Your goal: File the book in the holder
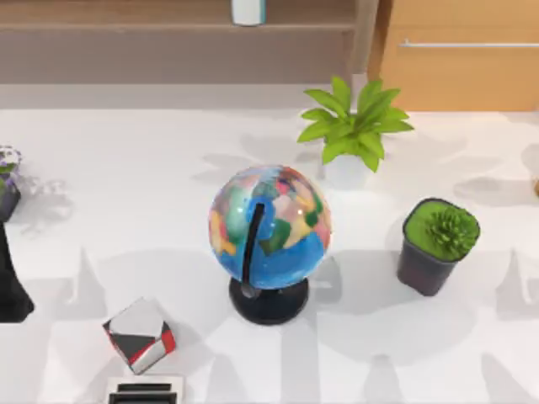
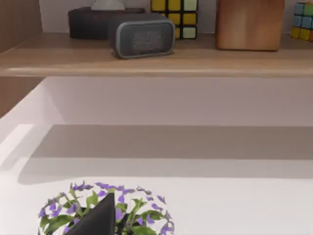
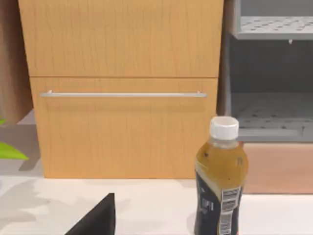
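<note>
The book (image 1: 248, 10), small and white with teal-blue edges, stands on the wooden shelf at the back of the top view, cut off by the picture's edge. A white holder (image 1: 145, 390) with a dark slot sits at the table's front edge, left of centre. My left arm (image 1: 10, 286) is parked at the far left edge, well away from both. A dark part of my left gripper (image 2: 98, 220) hangs over a purple-flowered plant (image 2: 105, 208). A dark part of my right gripper (image 3: 98, 218) shows above the white tabletop beside a bottle.
A globe (image 1: 269, 231) on a black stand fills the table's middle. A grey-white-red cube (image 1: 140, 333) lies just behind the holder. A leafy plant (image 1: 354, 126) and a dark potted plant (image 1: 438, 244) stand to the right. A yellow drink bottle (image 3: 220, 181) stands before a wooden drawer.
</note>
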Available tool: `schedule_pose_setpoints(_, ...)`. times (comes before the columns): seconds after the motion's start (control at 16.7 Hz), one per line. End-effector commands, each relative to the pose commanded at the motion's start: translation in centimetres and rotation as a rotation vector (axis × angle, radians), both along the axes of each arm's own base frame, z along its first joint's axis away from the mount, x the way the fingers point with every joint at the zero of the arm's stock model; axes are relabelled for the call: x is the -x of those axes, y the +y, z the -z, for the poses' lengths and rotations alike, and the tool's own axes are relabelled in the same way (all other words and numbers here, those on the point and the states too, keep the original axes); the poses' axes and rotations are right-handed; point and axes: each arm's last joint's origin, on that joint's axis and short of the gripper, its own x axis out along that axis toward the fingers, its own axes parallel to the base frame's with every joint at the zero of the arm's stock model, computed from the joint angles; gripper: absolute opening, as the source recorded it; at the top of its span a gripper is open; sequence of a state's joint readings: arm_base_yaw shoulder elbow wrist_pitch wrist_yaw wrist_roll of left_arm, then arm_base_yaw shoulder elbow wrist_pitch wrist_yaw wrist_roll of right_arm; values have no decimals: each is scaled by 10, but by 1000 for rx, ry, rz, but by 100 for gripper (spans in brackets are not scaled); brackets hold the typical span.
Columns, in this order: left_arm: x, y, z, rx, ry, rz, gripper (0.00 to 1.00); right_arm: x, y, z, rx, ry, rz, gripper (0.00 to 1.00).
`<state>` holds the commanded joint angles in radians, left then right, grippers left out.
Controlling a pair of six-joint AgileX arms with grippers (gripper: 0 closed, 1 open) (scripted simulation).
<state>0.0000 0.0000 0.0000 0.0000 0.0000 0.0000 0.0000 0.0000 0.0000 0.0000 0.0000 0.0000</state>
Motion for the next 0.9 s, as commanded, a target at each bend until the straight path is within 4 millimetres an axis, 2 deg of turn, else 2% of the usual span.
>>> schedule_pose_setpoints(0.18,0,0,0,0,0,0,100,0,1,-3,1,-7,-5,100)
schedule_pose_setpoints(0.36,0,0,0,0,0,0,100,-1,6,-32,5,-69,-41,100)
schedule_pose_setpoints(0.54,0,0,0,0,0,0,100,-9,17,-82,3,-155,-88,100)
schedule_pose_setpoints(0.66,0,0,0,0,0,0,100,-23,28,-120,-4,-203,-115,100)
schedule_pose_setpoints(0.78,0,0,0,0,0,0,100,-47,44,-158,-16,-236,-134,100)
schedule_pose_setpoints(0.9,0,0,0,0,0,0,100,-80,69,-189,-30,-251,-144,100)
